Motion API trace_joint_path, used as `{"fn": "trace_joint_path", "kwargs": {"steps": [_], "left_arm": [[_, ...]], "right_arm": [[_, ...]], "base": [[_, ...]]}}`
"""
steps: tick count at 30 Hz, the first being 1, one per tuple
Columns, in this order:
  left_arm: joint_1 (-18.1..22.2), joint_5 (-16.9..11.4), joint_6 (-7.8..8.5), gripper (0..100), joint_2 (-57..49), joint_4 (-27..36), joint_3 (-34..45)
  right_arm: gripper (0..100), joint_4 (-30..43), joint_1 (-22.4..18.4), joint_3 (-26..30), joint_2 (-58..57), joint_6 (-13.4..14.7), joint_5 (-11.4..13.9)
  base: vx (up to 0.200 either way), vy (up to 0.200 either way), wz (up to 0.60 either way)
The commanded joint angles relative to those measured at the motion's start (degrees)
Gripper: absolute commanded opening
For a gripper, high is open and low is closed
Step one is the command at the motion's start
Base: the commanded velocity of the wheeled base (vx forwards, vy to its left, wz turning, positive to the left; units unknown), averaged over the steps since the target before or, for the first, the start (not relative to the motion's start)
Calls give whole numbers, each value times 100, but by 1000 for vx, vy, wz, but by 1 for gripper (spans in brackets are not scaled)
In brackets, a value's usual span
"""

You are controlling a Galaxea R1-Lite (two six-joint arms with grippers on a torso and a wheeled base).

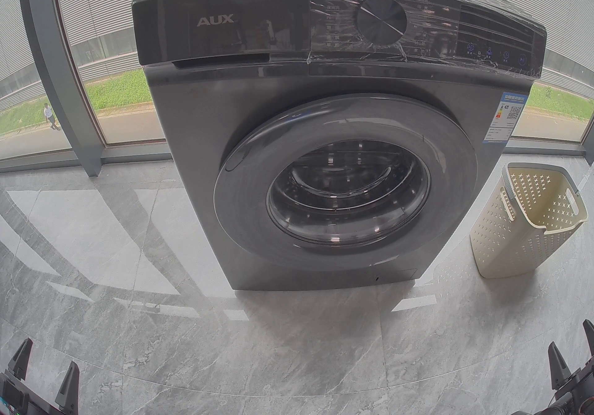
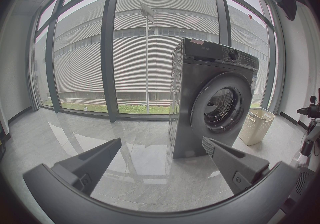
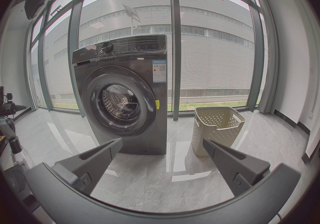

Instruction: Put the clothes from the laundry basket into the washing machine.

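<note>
Dark grey front-loading washing machine (image 1: 204, 125) stands on a glossy grey marble-look tile floor (image 1: 185, 342), dead ahead in the head view. Its round glass-port door (image 1: 346, 187) sits flush against the front, with the steel drum visible through the glass. The black control panel along the top has a round dial (image 1: 380, 20) and is covered in clear plastic film. There is a blue-and-white label (image 1: 506, 119) at the upper right of the front face. Cream perforated plastic laundry basket (image 1: 501, 243) stands upright on the floor on the machine's right side, near its front corner. The right wrist view shows a gap between the two. The basket's mouth faces up and its perforated inner walls are in sight. The floor is highly reflective and carries bright window patches and dark frame streaks. Floor-to-ceiling windows with dark frames (image 3: 175, 51) run behind the machine, and outside are a grey ribbed building, a grass strip and a lamp post. White walls with dark skirting close the room at both sides. Left end effector (image 1: 46, 367) is low at the near left, over bare floor, fingers apart and holding nothing. Its wrist view (image 2: 160, 142) looks at the machine's side and door. Right end effector (image 1: 570, 342) is low at the near right, fingers apart and unloaded. It is well short of the basket, which shows behind its right-hand finger in the wrist view (image 3: 162, 142).
</note>
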Motion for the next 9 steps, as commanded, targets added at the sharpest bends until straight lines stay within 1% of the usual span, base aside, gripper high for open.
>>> {"fn": "trace_joint_path", "kwargs": {"steps": [1, 9], "left_arm": [[1, -1, 7, 100, -75, -4, 101], [1, -1, 7, 100, -75, -4, 101]], "right_arm": [[100, -3, 2, 66, 26, 0, -6], [100, -3, 2, 66, 26, 0, -6]], "base": [[0, 0, 0], [0, 0, 0]]}}
